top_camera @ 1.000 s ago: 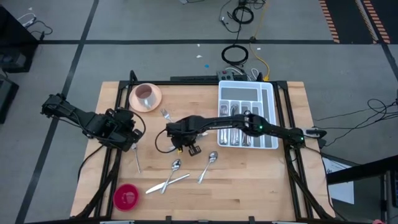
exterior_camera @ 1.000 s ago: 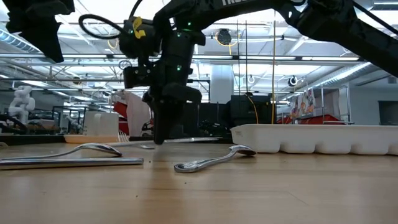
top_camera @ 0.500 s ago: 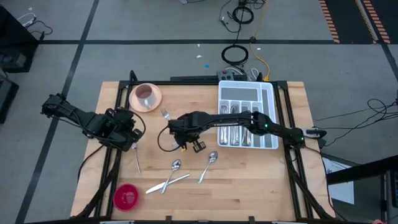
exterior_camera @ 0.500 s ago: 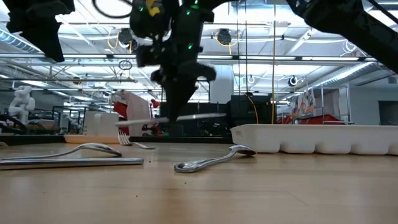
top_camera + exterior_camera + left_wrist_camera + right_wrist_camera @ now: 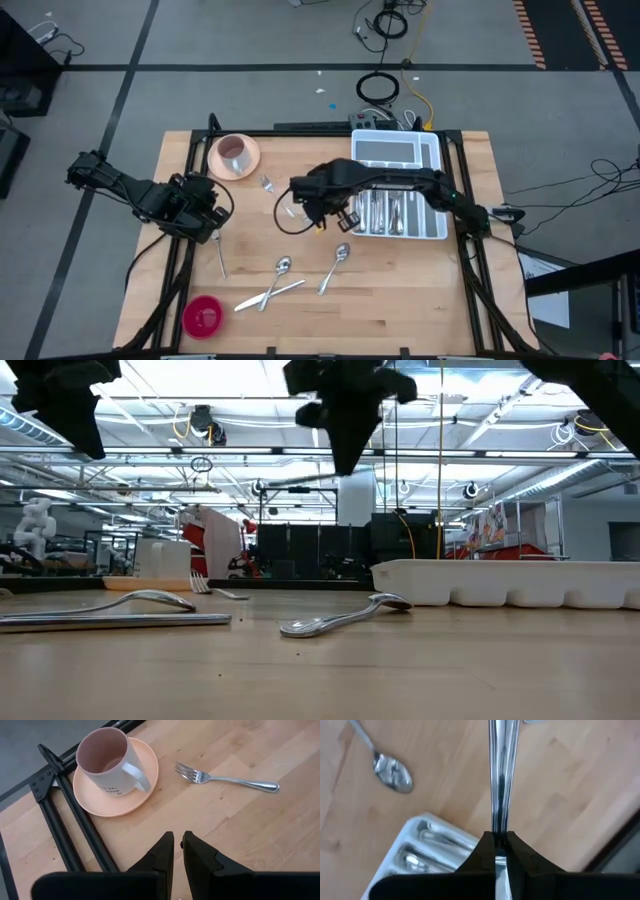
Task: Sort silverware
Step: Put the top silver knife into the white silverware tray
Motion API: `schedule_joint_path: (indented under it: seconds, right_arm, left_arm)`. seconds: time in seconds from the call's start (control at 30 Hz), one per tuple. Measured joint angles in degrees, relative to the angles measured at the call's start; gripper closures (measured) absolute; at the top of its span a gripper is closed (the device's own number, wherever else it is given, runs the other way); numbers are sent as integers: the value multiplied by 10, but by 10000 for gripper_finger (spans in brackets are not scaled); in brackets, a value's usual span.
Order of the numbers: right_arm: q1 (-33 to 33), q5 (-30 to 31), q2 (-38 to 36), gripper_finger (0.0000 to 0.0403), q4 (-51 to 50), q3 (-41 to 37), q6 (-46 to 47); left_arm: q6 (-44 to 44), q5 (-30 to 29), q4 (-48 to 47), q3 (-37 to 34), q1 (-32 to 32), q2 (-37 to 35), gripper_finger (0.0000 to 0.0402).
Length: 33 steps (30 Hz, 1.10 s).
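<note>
My right gripper (image 5: 500, 836) hangs high above the table's middle (image 5: 323, 203), just left of the white tray (image 5: 432, 190), shut on a slim piece of silverware (image 5: 500, 775); which kind it is does not show. A fork (image 5: 225, 779) lies flat beside the pink cup (image 5: 107, 765). More silverware lies flat toward the near edge: a spoon (image 5: 338, 262) and a crossed pair (image 5: 270, 292). My left gripper (image 5: 177, 837) waits above the table's left side, its fingers a narrow slit apart with nothing between them. My right gripper pinches the slim silver piece between its two fingers, somewhere along its narrow shaft (image 5: 500, 822). The fingers come from above, pointing down, and lie across it. The piece is lifted clear of the table.
The tray (image 5: 500, 582) at the back right holds several pieces in its compartments. The cup stands on its saucer (image 5: 248, 160) at the back left. A red round dish (image 5: 203, 317) sits at the near left corner, and one silver piece (image 5: 220, 256) lies near my left gripper.
My right gripper has risen from the tabletop with the silver piece and gone toward the tray at the table's right. The piece, down at the table before, now hangs clear of it. The gripper has stayed shut.
</note>
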Motion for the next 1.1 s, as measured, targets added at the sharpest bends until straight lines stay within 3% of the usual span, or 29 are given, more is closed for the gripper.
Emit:
schedule_joint_path:
  seconds: [0.47,0.67,0.87,1.1]
  right_arm:
    - [-3,13,-91,403,2,0,-57]
    - [-7,-9,-126,402,3,-23,5]
    - [-7,-15,-220,402,3,-112,49]
    - [-10,14,-355,402,1,-308,45]
  left_arm:
    - [-4,-2,1,0,0,0,353]
    - [-6,-2,5,0,0,0,353]
    - [-6,-2,6,0,2,0,353]
    - [-6,-20,7,0,3,0,353]
